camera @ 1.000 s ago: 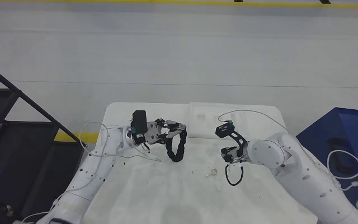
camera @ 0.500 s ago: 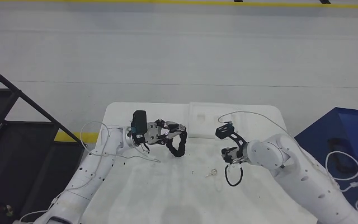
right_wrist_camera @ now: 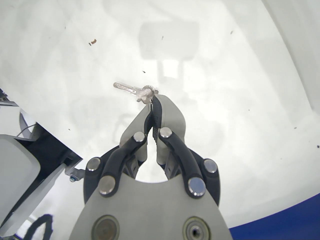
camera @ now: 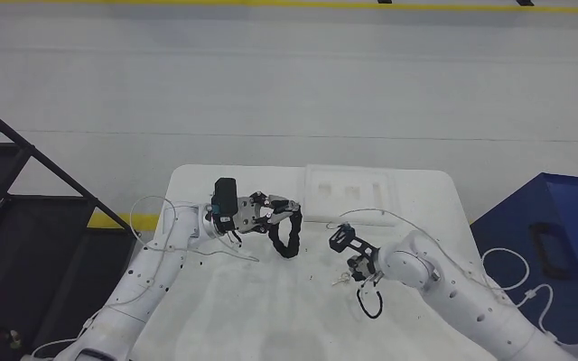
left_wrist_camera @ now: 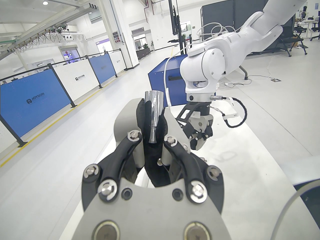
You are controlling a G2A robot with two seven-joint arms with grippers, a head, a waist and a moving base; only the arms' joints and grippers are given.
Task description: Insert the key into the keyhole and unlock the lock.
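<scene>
Nearest the robot, the right gripper stood low over the table. Its jaws were drawn almost together, their tips empty beside the round head of the key. The blade stuck out sideways from the head, and the key still lay on the tabletop.

Farther out, the left gripper was held above the table, its jaws spread only as wide as the lock clamped between them. The lock's chrome barrel pointed out past the fingertips towards the other arm. Its black cable loop hung below the gripper. Beyond both, at the table's far edge, lay a white tray.

The step in hand appeared to be securing the key. The jaws had yet to open and close on the key; the lift should then be slow and straight up, so the key does not swivel. I judged that the blade would then need turning until it lay in line with the barrel's axis. The left arm should keep the lock steady and the push should be gentle, since a slight hold would slip if the tip caught the barrel's rim.
</scene>
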